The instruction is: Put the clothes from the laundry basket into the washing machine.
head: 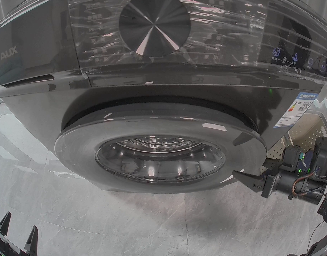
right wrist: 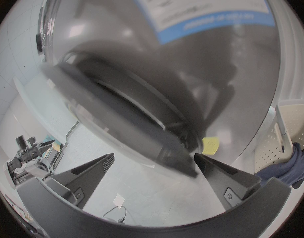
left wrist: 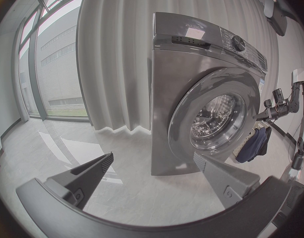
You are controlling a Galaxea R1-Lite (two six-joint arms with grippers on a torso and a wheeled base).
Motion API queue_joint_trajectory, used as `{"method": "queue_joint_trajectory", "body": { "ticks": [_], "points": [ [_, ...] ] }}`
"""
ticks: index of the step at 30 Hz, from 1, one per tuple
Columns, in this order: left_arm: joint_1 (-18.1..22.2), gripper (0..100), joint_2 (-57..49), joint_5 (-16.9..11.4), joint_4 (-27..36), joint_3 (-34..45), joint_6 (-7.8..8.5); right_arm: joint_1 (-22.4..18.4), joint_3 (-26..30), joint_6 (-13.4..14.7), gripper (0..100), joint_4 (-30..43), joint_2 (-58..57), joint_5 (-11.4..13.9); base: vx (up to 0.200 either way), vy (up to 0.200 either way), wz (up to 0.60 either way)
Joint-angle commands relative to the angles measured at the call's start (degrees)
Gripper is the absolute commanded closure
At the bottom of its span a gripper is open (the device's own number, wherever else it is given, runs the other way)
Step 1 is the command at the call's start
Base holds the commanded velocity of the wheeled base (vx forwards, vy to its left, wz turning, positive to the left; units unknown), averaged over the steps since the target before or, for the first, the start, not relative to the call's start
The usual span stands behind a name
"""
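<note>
The grey washing machine (head: 163,89) stands right in front of me, its round glass door (head: 160,157) facing out. My right gripper (head: 244,177) is at the door's right edge. In the right wrist view this gripper (right wrist: 154,161) is open, and the door's rim (right wrist: 125,116) reaches in between the fingers. A cream perforated laundry basket (right wrist: 292,126) stands to the right of the machine, with navy clothes (right wrist: 286,171) hanging over its side. My left gripper (left wrist: 152,160) is open and holds nothing, low at the left and well back from the machine (left wrist: 205,116).
The pale marble-look floor (head: 99,214) spreads in front of the machine. White curtains (left wrist: 115,66) and a tall window (left wrist: 56,57) stand to the machine's left. The basket's clothes (left wrist: 254,144) and the right arm (left wrist: 279,107) appear in the left wrist view.
</note>
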Motion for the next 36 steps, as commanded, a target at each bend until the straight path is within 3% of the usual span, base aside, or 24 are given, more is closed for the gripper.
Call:
{"method": "queue_joint_trajectory", "body": {
  "ticks": [1, 4, 13, 18, 29, 36],
  "points": [
    [-0.02, 0, -0.95, 0.01, -0.04, 1.01, -0.03, 1.57, 3.13, -0.31, 0, 0.33, -1.71, 1.04, 0.0, 0.0, 0.0],
    [-0.02, 0, -0.95, 0.01, -0.04, 1.01, -0.03, 1.48, 5.06, -0.66, 0, 1.12, -3.56, 2.45, 0.0, 0.0, 0.0],
    [-0.02, 0, -0.95, 0.01, -0.04, 1.01, -0.03, 0.69, 4.71, -0.75, 0, 0.6, -3.91, 2.36, 0.0, 0.0, 0.0],
    [-0.02, 0, -0.95, 0.01, -0.04, 1.01, -0.03, 0.95, 3.66, -0.75, 0, 0.07, -2.85, 2.45, -0.2, 0.0, 0.0],
    [-0.02, 0, -0.95, 0.01, -0.04, 1.01, -0.03, 2.45, 8.14, -1.01, 0, 1.04, -3.73, 2.62, -0.018, 0.0, 0.0],
    [-0.02, 0, -0.95, 0.01, -0.04, 1.01, -0.03, 0.6, 5.06, -1.1, 0, 0.07, -3.03, 2.54, -0.057, 0.0, 0.0]
  ]
}}
